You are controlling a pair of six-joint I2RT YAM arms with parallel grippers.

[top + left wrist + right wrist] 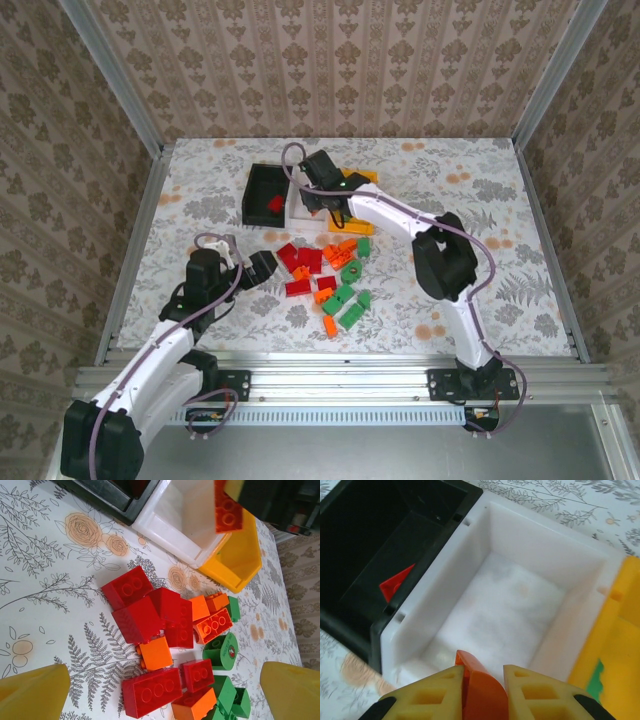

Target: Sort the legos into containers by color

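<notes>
**Orange brick held above the white bin**

My right end effector (481, 695) is clamped on an orange lego (476, 677) and hangs over the near rim of the white bin (520, 605), the middle one of three joined containers near the table's (500, 200) far edge. The black bin (365, 540) beside it holds one red lego (397, 582). The yellow bin (622, 630) shows something green. My left end effector (262, 268) is spread wide and grips nothing. It sits just left of the loose legos (330, 280) at mid-table.
</notes>
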